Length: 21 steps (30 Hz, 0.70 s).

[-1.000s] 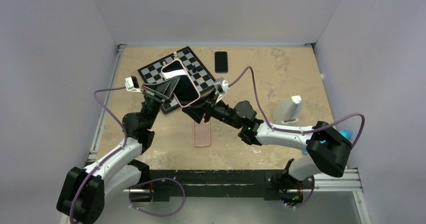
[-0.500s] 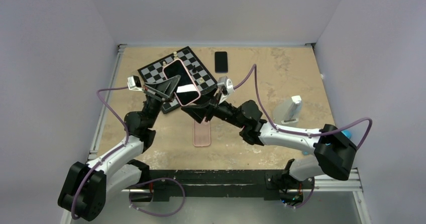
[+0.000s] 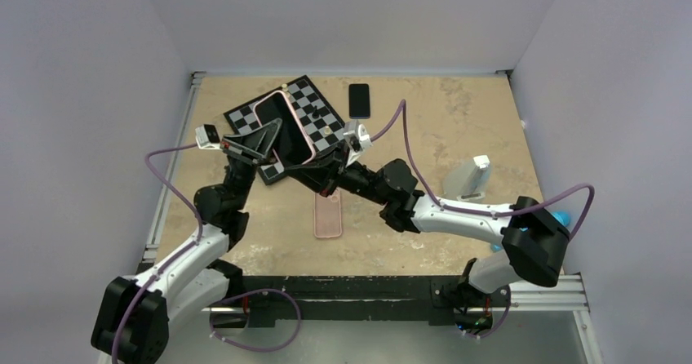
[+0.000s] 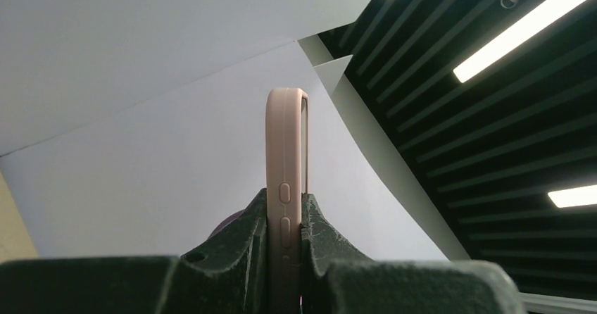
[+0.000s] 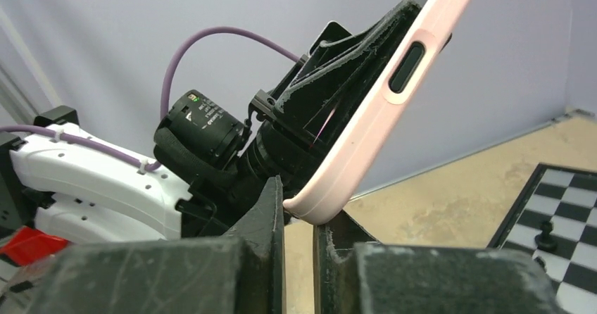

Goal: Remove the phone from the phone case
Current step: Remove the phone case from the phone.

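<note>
Nearest your arm bases, a second pink case (image 3: 328, 217) lies flat on the table (image 3: 424, 127), below the work. Just above and beyond it, both arms meet in mid-air. The right gripper (image 5: 299, 215) comes in from below with its fingers almost together, nipping only the rounded bottom corner of the pink phone case (image 4: 284, 138). The left gripper (image 3: 263, 142) is clamped across the case's long side, next to the side buttons, and in its wrist view holds the case edge-on and upright. The phone (image 3: 281, 127) sits inside the case with its dark screen facing up, lifted clear of the table and hanging over the chessboard (image 3: 322, 107). Beyond the board, a black handset (image 3: 359, 100) lies near the far wall. You appear to be at the separating step: the case is gripped on two sides, but no gap shows between its rim and the phone. Your next move probably calls for peeling that corner lip back with the right arm while the left holds firm. Watch that the freed phone does not drop onto the chess pieces below.
</note>
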Motion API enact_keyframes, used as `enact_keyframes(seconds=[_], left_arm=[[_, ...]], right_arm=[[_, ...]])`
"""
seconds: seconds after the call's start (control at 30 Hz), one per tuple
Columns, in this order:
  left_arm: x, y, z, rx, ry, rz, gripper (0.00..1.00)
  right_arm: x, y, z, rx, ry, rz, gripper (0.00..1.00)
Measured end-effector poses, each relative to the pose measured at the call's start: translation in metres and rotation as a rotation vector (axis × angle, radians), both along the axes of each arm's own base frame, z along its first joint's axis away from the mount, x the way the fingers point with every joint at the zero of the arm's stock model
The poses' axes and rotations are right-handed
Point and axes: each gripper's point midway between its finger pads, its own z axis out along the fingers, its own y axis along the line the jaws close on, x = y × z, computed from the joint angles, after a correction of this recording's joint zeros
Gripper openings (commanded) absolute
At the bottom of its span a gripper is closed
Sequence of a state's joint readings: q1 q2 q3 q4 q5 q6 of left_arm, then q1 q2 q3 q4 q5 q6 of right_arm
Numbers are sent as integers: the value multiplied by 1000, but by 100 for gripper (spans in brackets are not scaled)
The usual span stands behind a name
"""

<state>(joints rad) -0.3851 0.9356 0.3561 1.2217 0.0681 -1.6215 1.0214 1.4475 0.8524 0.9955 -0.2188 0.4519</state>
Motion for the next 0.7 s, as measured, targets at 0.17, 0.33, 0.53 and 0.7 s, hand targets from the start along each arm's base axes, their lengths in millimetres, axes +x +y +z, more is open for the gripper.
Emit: enact_keyframes(seconds=[0.17, 0.33, 0.53, 0.7], left_arm=[[-4, 3, 6, -25, 42, -27, 0], [-7, 3, 4, -31, 128, -65, 0], [-6, 3, -5, -33, 198, -78, 0], [-5, 0, -15, 1, 233, -77, 0]], right_arm=[[-2, 3, 6, 5, -105, -23, 0], [-7, 5, 7, -20, -232, -47, 0], [-8, 5, 1, -83, -363, -65, 0], [-11, 0, -15, -131, -407, -57, 0]])
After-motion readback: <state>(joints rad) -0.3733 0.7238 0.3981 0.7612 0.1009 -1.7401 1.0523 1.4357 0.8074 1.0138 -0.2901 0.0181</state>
